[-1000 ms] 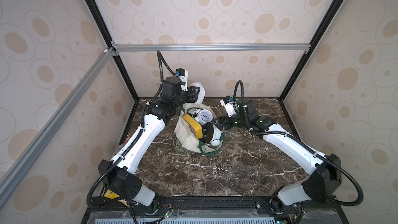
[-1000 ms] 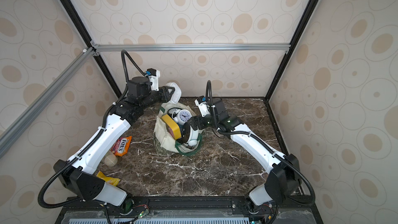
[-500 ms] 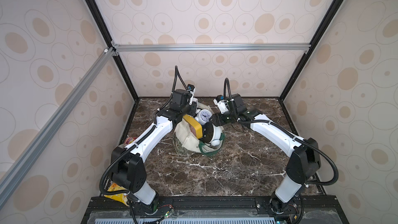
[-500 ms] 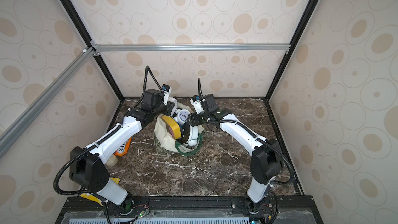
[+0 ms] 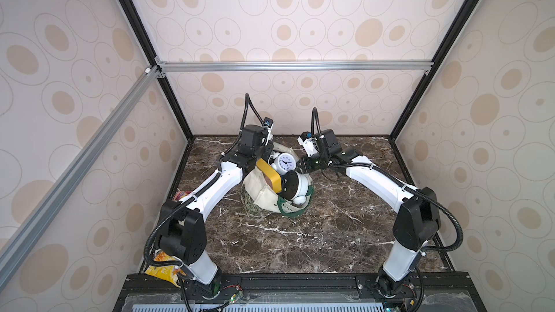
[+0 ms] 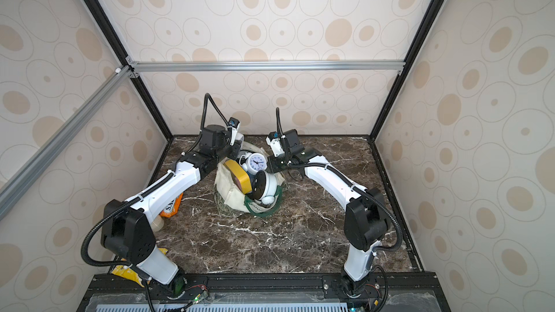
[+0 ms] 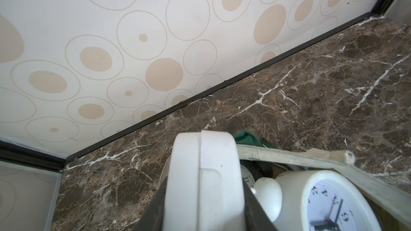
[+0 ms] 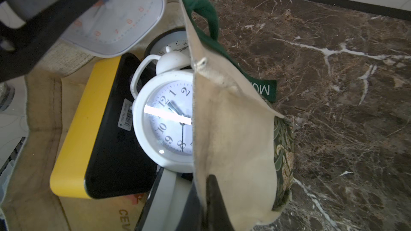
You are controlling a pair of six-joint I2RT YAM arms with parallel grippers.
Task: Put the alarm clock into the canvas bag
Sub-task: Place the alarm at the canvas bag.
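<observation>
Canvas bag [image 5: 258, 189] holding round clocks [image 5: 284, 162] — right end effector [image 8: 201, 203] pinching rim, left end effector [image 7: 203, 210] clamping square alarm clock [image 8: 124, 18].

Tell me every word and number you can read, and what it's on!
"12, 1, 2, 10, 9, 8": white bell clock, on its face.
"4, 5, 6, 7", orange and blurry: square white clock.
"MOR", rest cut off: green strap of the canvas bag.
"CEV", rest cut off: tan surface by the yellow clock.
Barcode sticker on that clock's black back: too small.
Bag's green print from above: too small.
</observation>
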